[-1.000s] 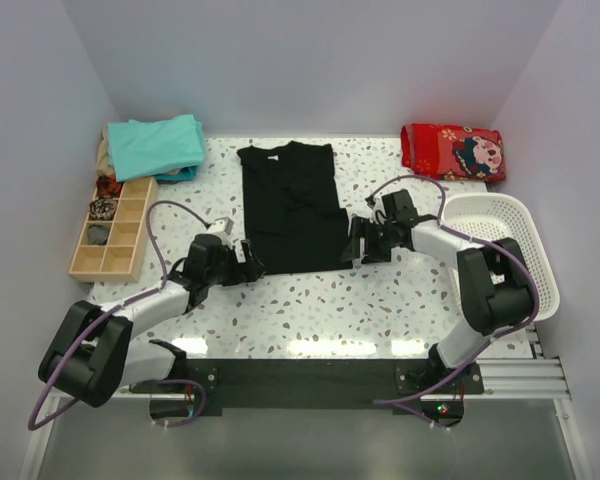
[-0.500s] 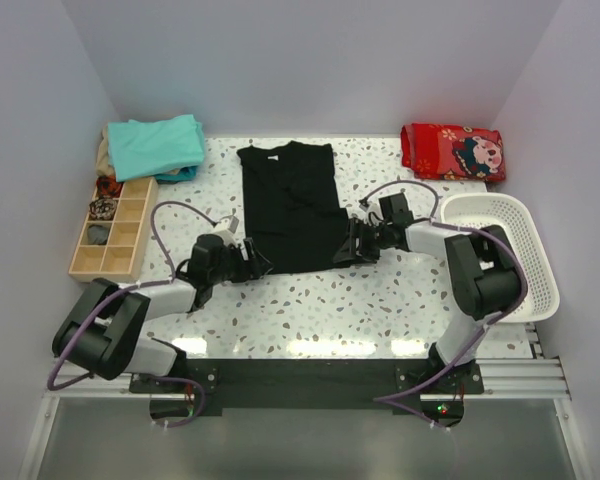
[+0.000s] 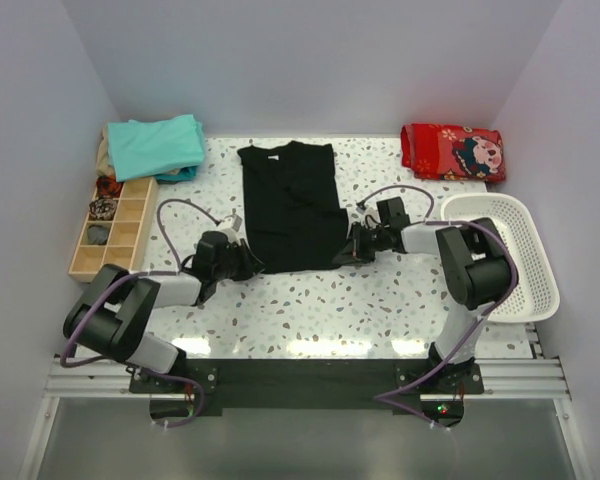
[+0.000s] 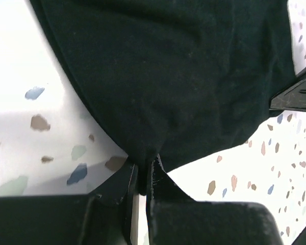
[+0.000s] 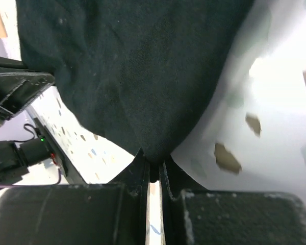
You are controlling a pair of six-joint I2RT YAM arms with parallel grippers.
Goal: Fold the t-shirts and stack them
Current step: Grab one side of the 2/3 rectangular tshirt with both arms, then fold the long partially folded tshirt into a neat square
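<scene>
A black t-shirt [image 3: 291, 205], folded into a long strip, lies in the middle of the speckled table. My left gripper [image 3: 252, 264] is shut on its near left corner; in the left wrist view the black cloth [image 4: 163, 76] is pinched between the fingers [image 4: 160, 176]. At the near right corner my right gripper [image 3: 348, 249] is also shut on the hem, and the right wrist view shows the cloth [image 5: 137, 71] caught between its fingers [image 5: 169, 174]. A folded teal t-shirt [image 3: 156, 143] rests at the back left.
A wooden compartment box [image 3: 114, 228] stands along the left edge. A white basket [image 3: 502, 250] sits at the right. A red patterned folded cloth [image 3: 452, 151] lies at the back right. White walls close in the table on three sides.
Both grippers have slid inward to the black t-shirt's near corners and closed on the hem. The shirt itself has barely shifted.
</scene>
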